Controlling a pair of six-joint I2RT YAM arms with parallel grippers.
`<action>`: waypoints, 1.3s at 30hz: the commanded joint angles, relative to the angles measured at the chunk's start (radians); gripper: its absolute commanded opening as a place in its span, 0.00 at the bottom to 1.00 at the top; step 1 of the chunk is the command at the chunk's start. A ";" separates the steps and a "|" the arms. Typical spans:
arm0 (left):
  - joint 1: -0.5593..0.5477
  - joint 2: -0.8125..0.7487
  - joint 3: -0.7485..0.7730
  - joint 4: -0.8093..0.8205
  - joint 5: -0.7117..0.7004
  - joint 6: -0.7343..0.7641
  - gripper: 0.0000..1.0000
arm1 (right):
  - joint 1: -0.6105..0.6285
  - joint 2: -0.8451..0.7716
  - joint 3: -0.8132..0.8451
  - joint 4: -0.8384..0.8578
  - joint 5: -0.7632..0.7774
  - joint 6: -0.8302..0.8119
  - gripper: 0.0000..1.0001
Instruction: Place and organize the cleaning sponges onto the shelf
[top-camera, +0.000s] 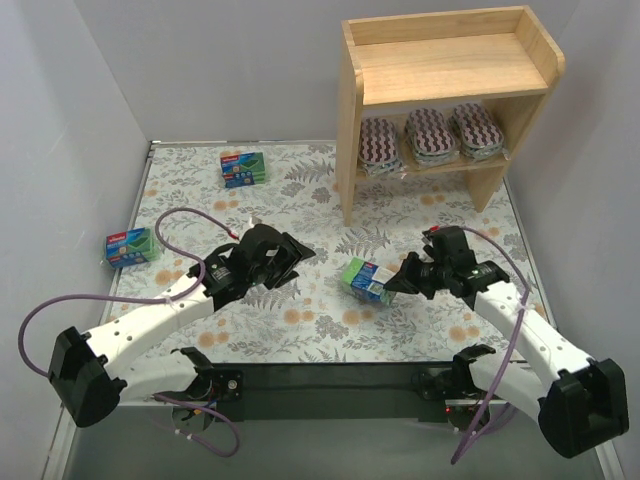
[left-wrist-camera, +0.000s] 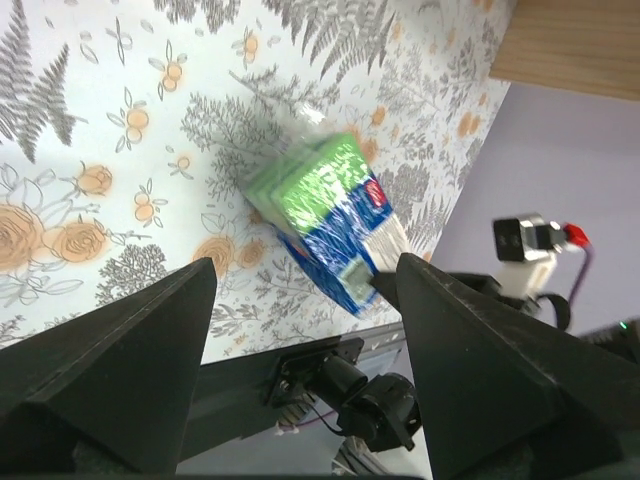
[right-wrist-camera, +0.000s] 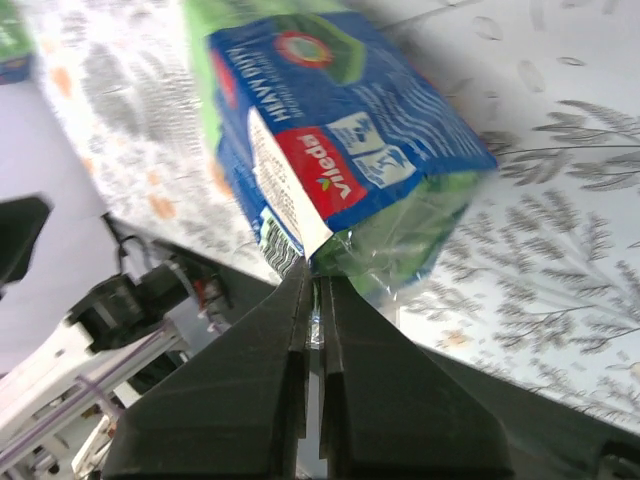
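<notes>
Overhead, a surface (top-camera: 330, 205) covered in a pale print of grey ferns and orange flowers fills a bay of plain white walls (top-camera: 200, 60). At its far right stands the wooden shelf (top-camera: 450, 65), its lower tier carrying three striped oval pads (top-camera: 432, 135) side by side. Only this view shows them, and it also shows two green packs lying well apart on the left: one far pack (top-camera: 243, 169) near the back edge and one left pack (top-camera: 131, 246) by the wall.

A third pack (top-camera: 366, 279) sits mid-surface between the two hands. The left hand (top-camera: 298, 258) hangs near it with its fingers spread wide and nothing between them. Its wrist view frames that pack (left-wrist-camera: 325, 220), slightly blurred, in the gap, with a corner of wood at the upper right.

The right hand (top-camera: 393, 285) meets the pack's near end. Its wrist view alone shows the blue-and-red label (right-wrist-camera: 320, 150) clearly, and the fingers (right-wrist-camera: 270, 340) pressed together, pinching the thin wrap at the pack's edge.
</notes>
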 joint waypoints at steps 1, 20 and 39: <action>0.043 -0.051 0.087 -0.105 -0.069 0.080 0.67 | -0.026 -0.106 0.140 -0.085 -0.084 0.000 0.01; 0.140 -0.100 0.194 -0.206 -0.080 0.215 0.65 | -0.434 0.006 0.778 0.308 -0.549 0.397 0.01; 0.140 -0.152 0.205 -0.221 -0.085 0.209 0.65 | -0.546 0.386 1.214 0.374 -0.072 0.505 0.01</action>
